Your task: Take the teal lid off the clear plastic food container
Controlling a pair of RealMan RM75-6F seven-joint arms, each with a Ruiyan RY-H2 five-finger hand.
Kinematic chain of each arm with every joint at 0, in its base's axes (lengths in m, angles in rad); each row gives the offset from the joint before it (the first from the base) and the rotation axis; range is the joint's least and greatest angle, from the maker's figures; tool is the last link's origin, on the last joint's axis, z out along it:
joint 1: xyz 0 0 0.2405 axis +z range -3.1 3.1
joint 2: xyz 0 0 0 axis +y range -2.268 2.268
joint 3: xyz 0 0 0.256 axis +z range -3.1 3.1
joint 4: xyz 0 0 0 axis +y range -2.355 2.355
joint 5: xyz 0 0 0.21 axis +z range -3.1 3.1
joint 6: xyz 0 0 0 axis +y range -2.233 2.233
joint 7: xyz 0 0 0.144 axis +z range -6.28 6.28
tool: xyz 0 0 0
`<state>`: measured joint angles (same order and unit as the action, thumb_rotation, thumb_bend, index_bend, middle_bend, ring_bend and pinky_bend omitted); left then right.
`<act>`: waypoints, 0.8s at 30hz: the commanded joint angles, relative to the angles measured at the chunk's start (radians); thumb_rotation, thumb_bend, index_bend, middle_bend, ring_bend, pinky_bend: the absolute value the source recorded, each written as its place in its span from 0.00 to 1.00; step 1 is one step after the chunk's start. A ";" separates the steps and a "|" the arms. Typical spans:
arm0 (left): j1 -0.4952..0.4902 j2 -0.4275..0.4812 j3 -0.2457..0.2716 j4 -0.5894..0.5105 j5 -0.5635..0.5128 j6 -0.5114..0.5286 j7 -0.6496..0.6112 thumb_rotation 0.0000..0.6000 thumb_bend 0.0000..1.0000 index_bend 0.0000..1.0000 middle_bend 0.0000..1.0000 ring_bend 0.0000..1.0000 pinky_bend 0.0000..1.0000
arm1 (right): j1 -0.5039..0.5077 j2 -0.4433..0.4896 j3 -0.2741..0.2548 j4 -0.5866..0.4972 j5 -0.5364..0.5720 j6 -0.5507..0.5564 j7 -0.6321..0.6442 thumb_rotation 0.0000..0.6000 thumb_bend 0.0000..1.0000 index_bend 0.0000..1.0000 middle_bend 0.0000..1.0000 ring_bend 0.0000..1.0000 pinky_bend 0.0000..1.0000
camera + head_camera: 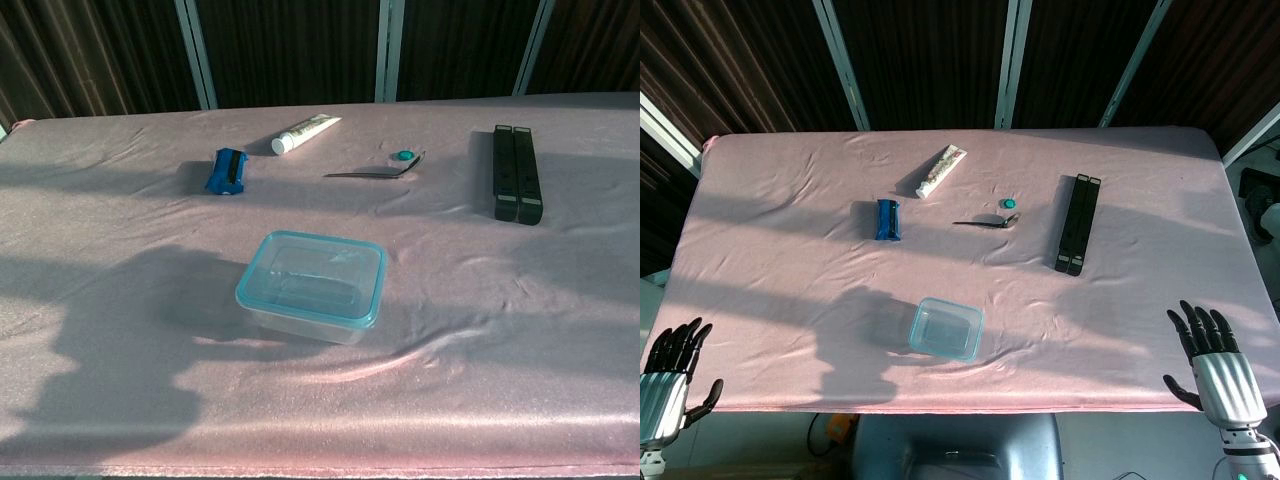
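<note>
The clear plastic food container [946, 329] [312, 286] sits near the table's front edge, a little left of centre, with its teal-rimmed lid [314, 277] on top. My left hand [670, 372] hangs off the front left corner of the table, fingers apart, holding nothing. My right hand [1214, 356] is at the front right corner, fingers spread upward, also empty. Both hands are far from the container. Neither hand shows in the chest view.
The table carries a pink cloth [790, 290]. Farther back lie a blue object [887, 219] [227, 171], a white tube [941, 171] [305, 132], a metal spoon [987, 221] [375, 172] beside a small teal cap [1008, 203] [404, 155], and a long black folded stand [1078, 222] [517, 173].
</note>
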<state>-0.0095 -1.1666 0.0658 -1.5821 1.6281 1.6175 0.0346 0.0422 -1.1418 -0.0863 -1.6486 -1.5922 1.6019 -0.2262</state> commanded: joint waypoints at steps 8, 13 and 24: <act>-0.221 -0.035 0.024 0.018 0.249 -0.177 -0.261 1.00 0.30 0.00 0.00 0.00 0.00 | -0.003 -0.001 0.001 0.002 -0.021 -0.036 -0.005 1.00 0.30 0.00 0.00 0.00 0.00; -0.402 -0.112 -0.037 -0.046 0.234 -0.407 -0.271 1.00 0.28 0.00 0.00 0.00 0.00 | 0.003 0.001 -0.005 -0.005 -0.045 -0.059 -0.001 1.00 0.30 0.00 0.00 0.00 0.00; -0.553 -0.375 -0.135 -0.035 0.055 -0.672 0.031 1.00 0.28 0.00 0.00 0.00 0.00 | -0.007 0.008 0.012 -0.004 -0.044 -0.061 0.008 1.00 0.30 0.00 0.00 0.00 0.00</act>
<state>-0.5176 -1.4693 -0.0322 -1.6356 1.7492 1.0073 0.0048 0.0400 -1.1314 -0.0775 -1.6528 -1.6351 1.5373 -0.2238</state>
